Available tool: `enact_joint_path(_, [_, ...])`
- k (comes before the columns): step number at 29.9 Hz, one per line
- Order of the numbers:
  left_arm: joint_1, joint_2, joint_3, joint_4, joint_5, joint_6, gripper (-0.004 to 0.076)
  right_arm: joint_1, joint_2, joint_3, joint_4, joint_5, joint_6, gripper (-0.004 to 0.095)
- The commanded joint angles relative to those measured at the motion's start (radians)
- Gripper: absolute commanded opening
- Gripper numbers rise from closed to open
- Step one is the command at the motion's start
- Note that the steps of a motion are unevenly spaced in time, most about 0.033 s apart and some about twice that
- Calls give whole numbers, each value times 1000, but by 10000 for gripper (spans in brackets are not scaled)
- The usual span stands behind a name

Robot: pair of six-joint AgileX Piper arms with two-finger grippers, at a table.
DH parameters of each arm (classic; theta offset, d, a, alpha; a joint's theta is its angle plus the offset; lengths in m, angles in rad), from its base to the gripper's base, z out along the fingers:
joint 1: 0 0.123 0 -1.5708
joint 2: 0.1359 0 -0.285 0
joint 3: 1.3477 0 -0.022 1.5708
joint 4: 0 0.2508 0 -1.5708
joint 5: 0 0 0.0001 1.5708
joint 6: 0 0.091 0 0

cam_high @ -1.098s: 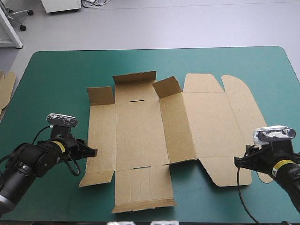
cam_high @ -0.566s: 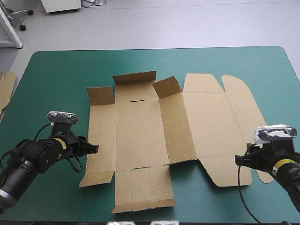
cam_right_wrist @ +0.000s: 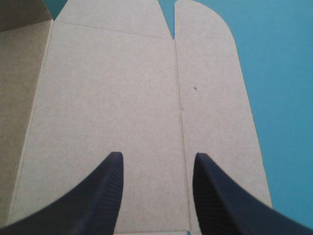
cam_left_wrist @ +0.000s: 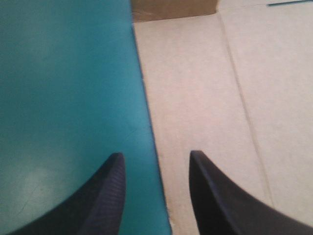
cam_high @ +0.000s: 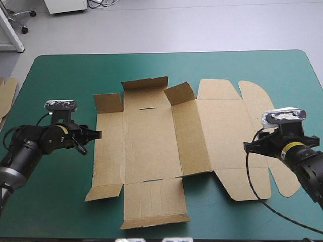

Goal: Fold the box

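Lying mostly flat at the middle of the worktop [cam_high: 60, 75], on its teal-green cover: the box [cam_high: 151, 146], one cut sheet of brown board.

- Far flap [cam_high: 145, 83]: tipped up, toward the worktop's far edge.
- Two corner flaps, raised on either side of it: one [cam_high: 108, 102] toward the left edge, one [cam_high: 179, 93] toward the right.
- Side wall [cam_high: 192, 136]: slightly lifted, standing between base and lid, and so between my two grippers.
- Lid panel [cam_high: 227, 131]: flat, toward the right edge, with a rounded tab [cam_high: 260, 101] beyond it.

My left gripper [cam_high: 96, 134]: released and empty. It straddles the box's left edge, one finger over the cover, the other over board.

My right gripper [cam_high: 248, 147]: likewise released, grasping nothing. It is over the lid panel, and the crease to the rounded tab runs ahead between my fingers [cam_right_wrist: 102, 196]. Whether either gripper touches the board, I cannot tell.

Spare board [cam_high: 6, 96]: an edge at the worktop's left edge, well apart from the box.
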Motion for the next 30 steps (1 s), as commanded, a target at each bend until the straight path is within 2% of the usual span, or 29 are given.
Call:
enact_joint_path(1, [157, 13, -35, -202, -5, 193, 312, -8, 40, -81, -28, -37, -24, 432])
enact_joint_path(5, [335, 40, -35, -447, 107, 430, 313, -8, 91, -139, -27, -11, -58, 432])
enact_joint_path(10, [461, 58, -22, -585, 263, 557, 314, -8, 140, -214, -9, 39, -88, 432])
enact_joint_path(15, [477, 58, 135, -703, 221, 661, 326, -8, 144, -227, -5, 53, -88, 433])
enact_joint_path(21, [477, 58, 349, -980, 154, 844, 357, -8, 144, -227, -5, 81, -88, 433])
enact_joint_path(26, [477, 58, 401, -973, 86, 847, 357, -8, 144, -227, -5, 87, -88, 432])
enact_joint_path(30, [477, 59, 403, -975, 73, 841, 357, -8, 144, -227, -5, 98, -89, 432])
